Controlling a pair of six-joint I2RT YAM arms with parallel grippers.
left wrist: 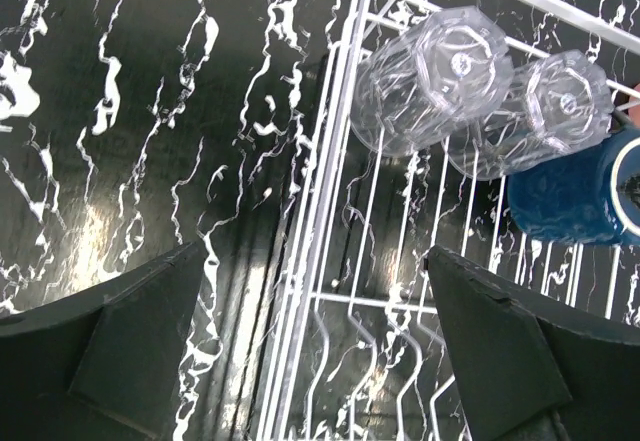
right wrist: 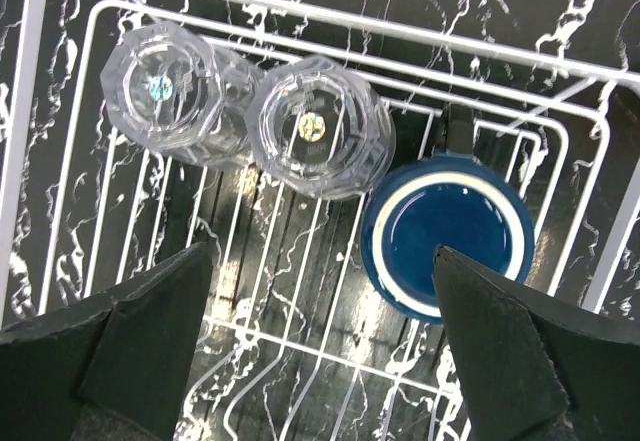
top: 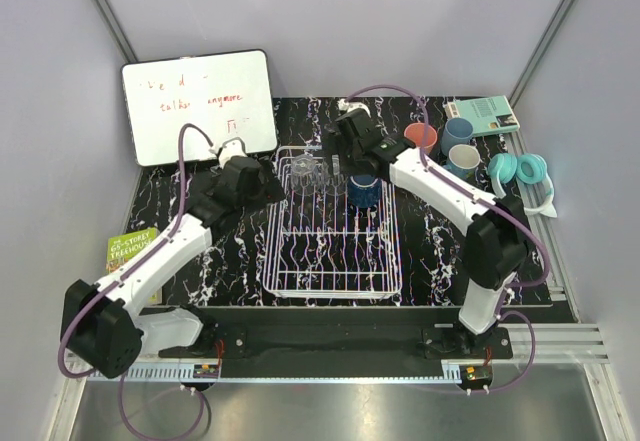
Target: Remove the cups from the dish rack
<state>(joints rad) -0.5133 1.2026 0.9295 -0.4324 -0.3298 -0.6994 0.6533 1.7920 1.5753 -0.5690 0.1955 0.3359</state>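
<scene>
The white wire dish rack (top: 335,261) lies mid-table. Two clear glasses (top: 303,171) (top: 325,176) and a dark navy mug (top: 363,191) stand upside down at its far end. A salmon-pink tumbler (top: 421,138) and two light blue mugs (top: 458,131) (top: 463,159) stand on the table at the far right. My left gripper (top: 268,183) is open and empty over the rack's left rim (left wrist: 330,161), with the glasses (left wrist: 430,81) (left wrist: 545,111) ahead. My right gripper (top: 342,166) is open and empty above the rack (right wrist: 30,111), between the glasses (right wrist: 165,91) (right wrist: 318,126) and the mug (right wrist: 447,236).
A whiteboard (top: 198,106) leans at the back left. Teal headphones (top: 520,169) lie at the right edge, and a teal booklet (top: 490,113) lies behind the cups. A green book (top: 130,249) lies at the left edge. Grey walls enclose the table.
</scene>
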